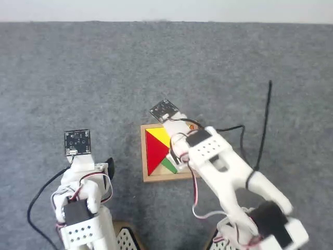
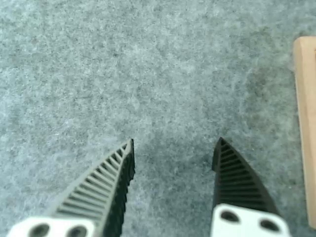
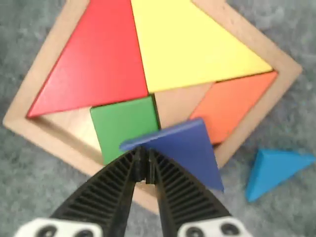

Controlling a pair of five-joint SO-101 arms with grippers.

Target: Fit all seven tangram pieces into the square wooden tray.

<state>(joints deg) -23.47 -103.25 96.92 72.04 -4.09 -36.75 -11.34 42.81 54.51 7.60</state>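
**A:** Layout?
**B:** Grey surface (image 1: 234, 62). On it the square wooden tray (image 3: 47, 140), with red triangle (image 3: 98, 64), yellow triangle (image 3: 187, 44), orange piece (image 3: 237, 98) and green square (image 3: 126, 123) seated flat.
**A:** Right side?
**B:** My right end effector (image 3: 144, 165) pinches the dark blue piece (image 3: 190, 148) by one edge, tilted over the tray's bare gap. I judge that leaves its face free to drop in. Light blue triangle (image 3: 271, 168) lies outside, near the rim.
**A:** Left?
**B:** My left end effector (image 2: 175, 142) gapes over bare surface beside the tray, probably parked clear.

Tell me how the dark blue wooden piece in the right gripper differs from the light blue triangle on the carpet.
The dark blue wooden piece is pinched in the right gripper over the square wooden tray; the light blue triangle lies free on the grey carpet outside it. The dark blue wooden piece looks triangular too, only larger than the light blue triangle. Neither is seated in the tray.
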